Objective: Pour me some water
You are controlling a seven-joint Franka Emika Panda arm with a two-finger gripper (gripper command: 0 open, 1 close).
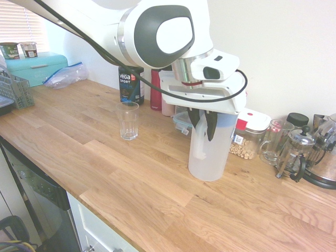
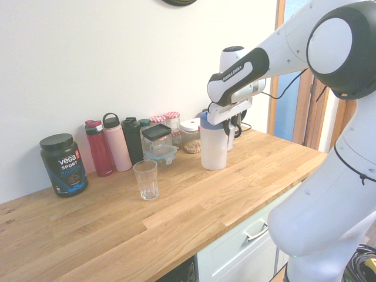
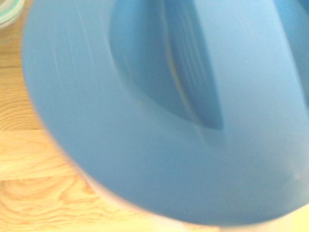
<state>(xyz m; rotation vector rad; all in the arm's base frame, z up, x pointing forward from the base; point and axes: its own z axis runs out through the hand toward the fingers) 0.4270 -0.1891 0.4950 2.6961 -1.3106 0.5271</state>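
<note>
**Robot arm gripping a water jug, with the empty glass well apart on the bench**

From the first exterior view, a white robot arm reached down over a wooden bench. Its end effector was closed narrowly on the top of a pale water jug with a blue lid, at the handle side. The jug stood upright, near the back edge of the bench; whether its base touched the wood could not be told. An empty clear glass stood well apart from it, toward the middle of the bench. Behind, along the back edge, stood a dark supplement tub, a cereal container and a French press.

From the second exterior view, the end effector sat on the jug's blue rim, the jug upright. The glass stood nearer the front, with a row of bottles at the back edge.

In the wrist view, the blurred blue lid filled most of the frame.

The grip looked high and narrow, so the full jug could swing or slip once carried. Tipping it too soon or off-centre would likely spill water beside the narrow glass, or knock it over.
</note>
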